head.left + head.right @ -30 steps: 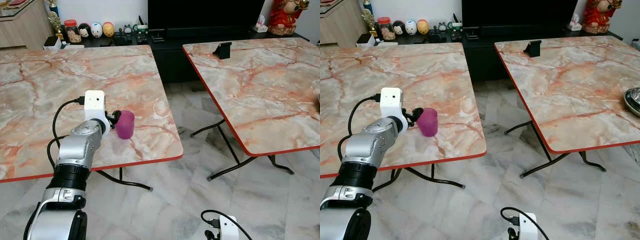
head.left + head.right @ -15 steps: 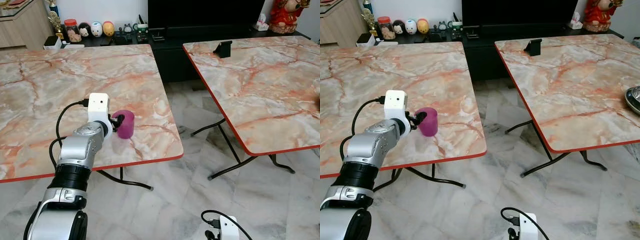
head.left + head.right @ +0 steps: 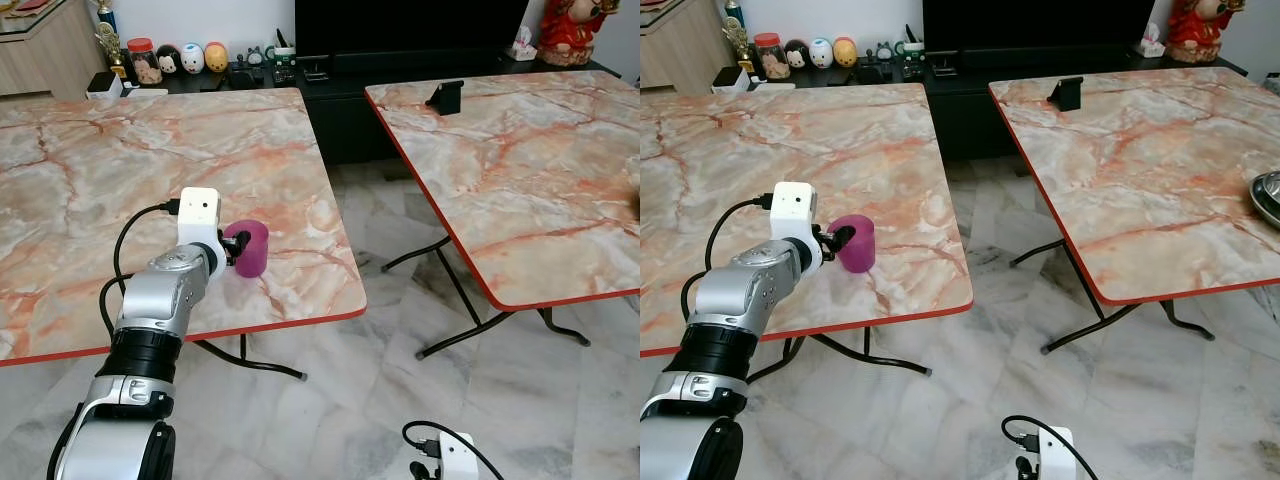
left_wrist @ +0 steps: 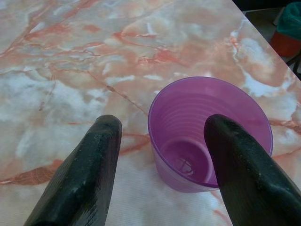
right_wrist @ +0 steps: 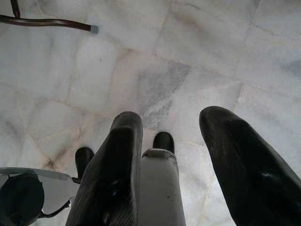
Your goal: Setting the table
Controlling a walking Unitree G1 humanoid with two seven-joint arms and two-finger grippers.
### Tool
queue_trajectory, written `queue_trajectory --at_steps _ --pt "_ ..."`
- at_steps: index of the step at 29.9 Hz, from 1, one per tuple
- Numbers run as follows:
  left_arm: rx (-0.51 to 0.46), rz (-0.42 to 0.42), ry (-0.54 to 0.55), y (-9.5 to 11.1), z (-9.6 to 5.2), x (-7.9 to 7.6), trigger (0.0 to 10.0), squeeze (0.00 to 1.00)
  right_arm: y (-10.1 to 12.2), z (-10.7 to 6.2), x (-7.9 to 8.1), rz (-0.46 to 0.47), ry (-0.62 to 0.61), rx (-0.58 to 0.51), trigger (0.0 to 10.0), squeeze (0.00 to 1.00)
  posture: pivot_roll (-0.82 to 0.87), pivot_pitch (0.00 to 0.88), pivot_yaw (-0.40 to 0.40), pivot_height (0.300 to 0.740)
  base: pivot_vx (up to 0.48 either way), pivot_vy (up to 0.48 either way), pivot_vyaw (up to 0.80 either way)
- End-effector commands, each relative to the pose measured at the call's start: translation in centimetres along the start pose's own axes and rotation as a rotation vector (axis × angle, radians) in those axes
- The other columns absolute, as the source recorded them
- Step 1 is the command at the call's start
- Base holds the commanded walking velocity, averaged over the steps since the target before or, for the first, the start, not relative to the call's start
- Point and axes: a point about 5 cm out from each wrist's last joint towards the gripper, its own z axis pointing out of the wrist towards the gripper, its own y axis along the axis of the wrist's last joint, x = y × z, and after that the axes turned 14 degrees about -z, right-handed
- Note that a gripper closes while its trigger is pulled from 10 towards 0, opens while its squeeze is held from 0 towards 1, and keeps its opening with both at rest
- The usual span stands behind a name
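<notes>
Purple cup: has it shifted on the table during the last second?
No: the purple cup has stayed in the same spot on the marble table, judged against the veins.

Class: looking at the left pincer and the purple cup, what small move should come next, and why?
Probably close the left pincer on the purple cup: its fingers are open, one finger overlaps the cup's rim, the other is beside it, and the cup stands upright on the marble table.

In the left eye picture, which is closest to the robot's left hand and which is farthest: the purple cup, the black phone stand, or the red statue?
From the left end effector:
1. Purple cup, right at its fingers, near the left table's front edge.
2. Black phone stand, on the right table's far side.
3. Red statue, farthest, behind the right table by the wall.
</notes>
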Motion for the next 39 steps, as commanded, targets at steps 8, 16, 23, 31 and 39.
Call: queue_trajectory --at_steps 8,16,23,31,39 --pt "0.041 -0.008 0.017 -1.03 0.37 -0.18 10.0 0.0 -0.23 -0.08 -0.02 -0.001 -0.001 0.0 10.0 0.0 0.04 0.0 0.014 0.74 0.0 0.0 0.0" --pt "0.045 -0.016 0.024 -1.21 0.41 -0.08 0.0 0.0 -0.33 -0.13 -0.19 0.001 -0.004 0.0 10.0 0.0 0.04 0.0 0.011 0.74 0.0 0.0 0.0" --pt "0.041 -0.02 0.03 -1.15 0.36 -0.05 0.0 0.0 -0.46 -0.17 -0.23 0.001 -0.004 0.001 10.0 0.0 0.04 0.0 0.009 0.74 0.0 0.0 0.0" --pt "0.037 -0.015 0.033 -0.98 0.29 0.06 0.0 0.0 -0.37 -0.13 -0.07 0.0 -0.001 0.001 10.0 0.0 0.05 0.0 0.006 0.74 0.0 0.0 0.0" --pt "0.031 -0.013 0.037 -0.74 0.23 0.12 0.0 0.0 -0.3 -0.1 0.0 0.001 0.0 0.002 10.0 0.0 0.05 0.0 0.006 0.74 0.0 0.0 0.0"
